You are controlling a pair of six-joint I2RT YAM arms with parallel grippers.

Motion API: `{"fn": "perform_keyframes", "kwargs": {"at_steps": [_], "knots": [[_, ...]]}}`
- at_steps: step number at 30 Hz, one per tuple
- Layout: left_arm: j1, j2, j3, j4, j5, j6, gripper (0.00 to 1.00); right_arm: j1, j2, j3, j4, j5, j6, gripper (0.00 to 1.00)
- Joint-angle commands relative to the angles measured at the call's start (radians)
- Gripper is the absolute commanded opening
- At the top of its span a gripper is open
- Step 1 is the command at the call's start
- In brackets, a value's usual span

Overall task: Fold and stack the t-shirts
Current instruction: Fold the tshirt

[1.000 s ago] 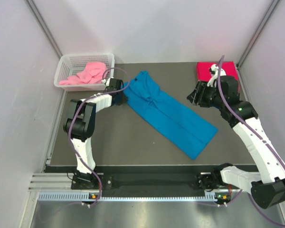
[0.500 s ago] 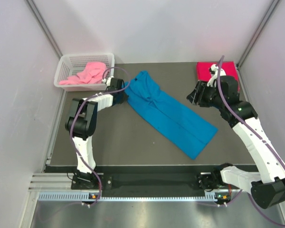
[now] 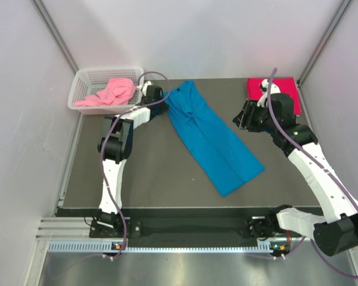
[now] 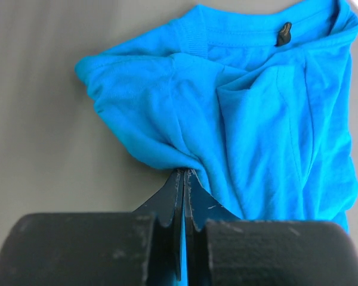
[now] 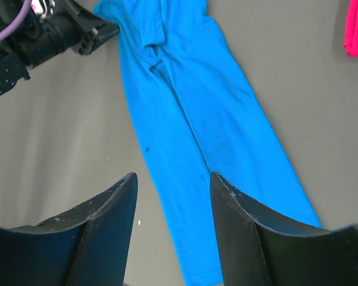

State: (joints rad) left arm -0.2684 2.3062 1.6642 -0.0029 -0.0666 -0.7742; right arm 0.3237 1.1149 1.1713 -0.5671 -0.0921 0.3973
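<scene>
3 t-shirts are seen. The blue t-shirt [image 3: 212,140] is spread diagonally across the table [image 3: 143,173], collar at the far end. The pink t-shirt [image 3: 107,92] is bunched in the white basket [image 3: 83,80] at the far left, and the red t-shirt [image 3: 255,87] is laid folded at the far right corner. The left gripper [image 4: 184,179] is clamped on the blue t-shirt's far left edge. The right gripper [image 5: 172,185] is held open above the table, right of that shirt.
</scene>
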Motion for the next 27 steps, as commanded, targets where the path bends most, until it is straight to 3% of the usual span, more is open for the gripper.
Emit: {"fn": "perform_keyframes", "kwargs": {"at_steps": [1, 3, 7, 14, 19, 23, 27], "knots": [[0.005, 0.090, 0.101, -0.043, 0.002, 0.044, 0.00, -0.009, 0.036, 0.008, 0.069, 0.020, -0.003, 0.52], [0.005, 0.116, 0.176, -0.078, 0.014, 0.062, 0.00, -0.014, 0.060, 0.019, 0.069, 0.014, -0.009, 0.52], [0.005, 0.058, 0.168, -0.132, 0.060, 0.102, 0.12, -0.014, 0.066, 0.019, 0.064, 0.014, -0.020, 0.53], [0.001, -0.288, -0.168, -0.118, 0.060, 0.099, 0.36, -0.015, 0.026, -0.022, 0.081, -0.006, -0.020, 0.52], [-0.046, -0.431, -0.311, -0.198, 0.207, 0.059, 0.38, -0.017, 0.013, -0.042, 0.078, -0.072, -0.017, 0.52], [-0.170, -0.632, -0.600, -0.088, 0.176, -0.048, 0.38, -0.017, -0.001, -0.039, 0.033, -0.074, -0.023, 0.52], [-0.372, -0.826, -0.762, -0.028, 0.105, -0.183, 0.38, -0.026, -0.018, -0.033, -0.028, -0.069, -0.020, 0.52]]}}
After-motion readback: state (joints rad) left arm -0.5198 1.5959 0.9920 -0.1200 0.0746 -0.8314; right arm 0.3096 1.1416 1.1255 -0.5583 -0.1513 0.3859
